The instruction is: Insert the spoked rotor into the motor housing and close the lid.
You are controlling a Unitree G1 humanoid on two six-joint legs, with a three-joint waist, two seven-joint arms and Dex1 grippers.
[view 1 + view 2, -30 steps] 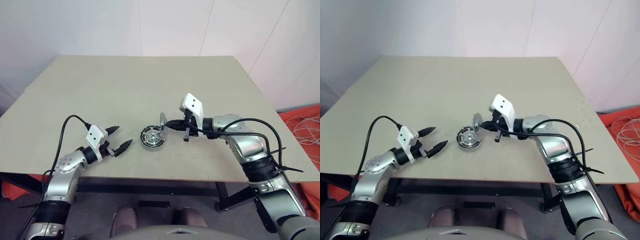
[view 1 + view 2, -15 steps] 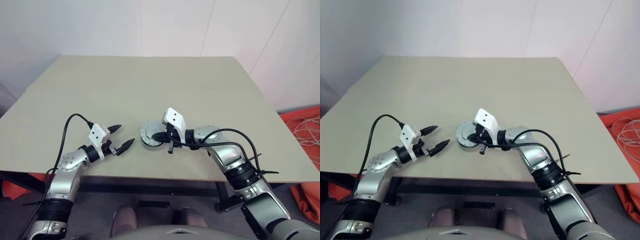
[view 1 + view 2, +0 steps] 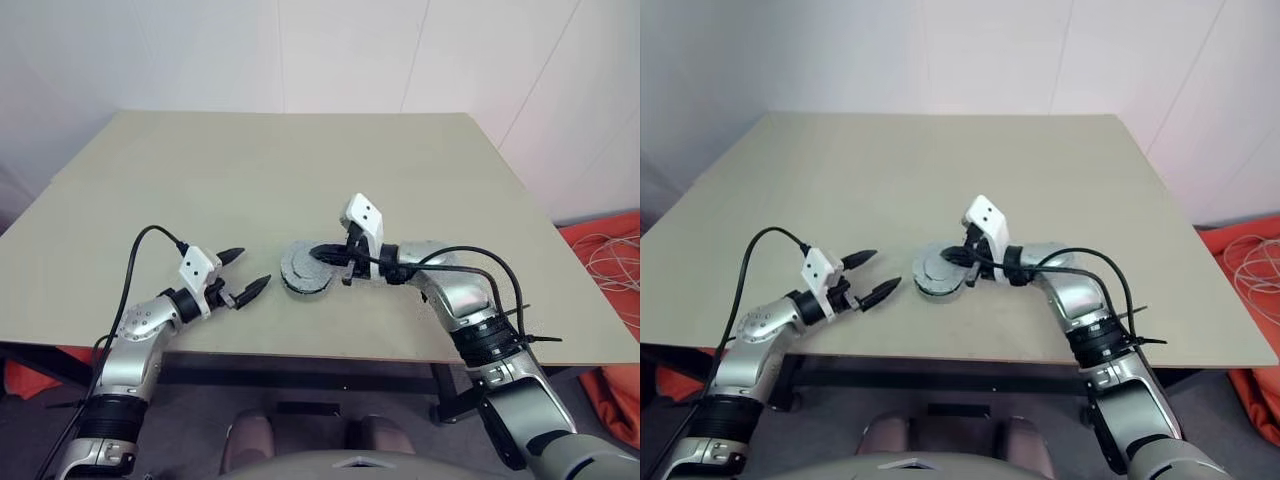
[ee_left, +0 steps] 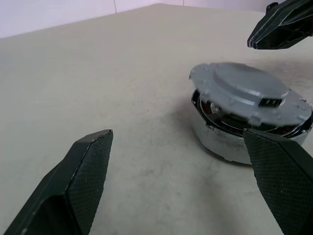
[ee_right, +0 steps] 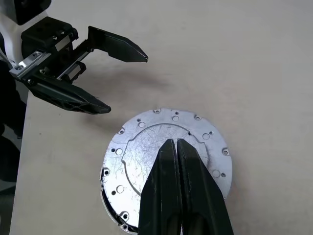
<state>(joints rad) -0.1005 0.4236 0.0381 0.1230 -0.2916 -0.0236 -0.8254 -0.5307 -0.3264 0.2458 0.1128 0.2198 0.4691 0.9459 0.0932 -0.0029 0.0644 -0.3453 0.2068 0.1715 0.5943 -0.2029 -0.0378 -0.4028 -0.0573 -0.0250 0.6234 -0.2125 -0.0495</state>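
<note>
With the lid point(image 4: 244, 93) laid silver face up but slightly askew on the housing point(image 4: 230, 139) at mid-frame on the counter point(image 3: 300, 170), closing is judged underway, the right pincer point(image 5: 176, 147) held together above it for pressing flat, the left pincer point(image 3: 245, 272) kept apart nearby.

Beige table point(image 3: 300, 170), bare but for motor housing point(image 3: 303, 284) near its front edge
</note>
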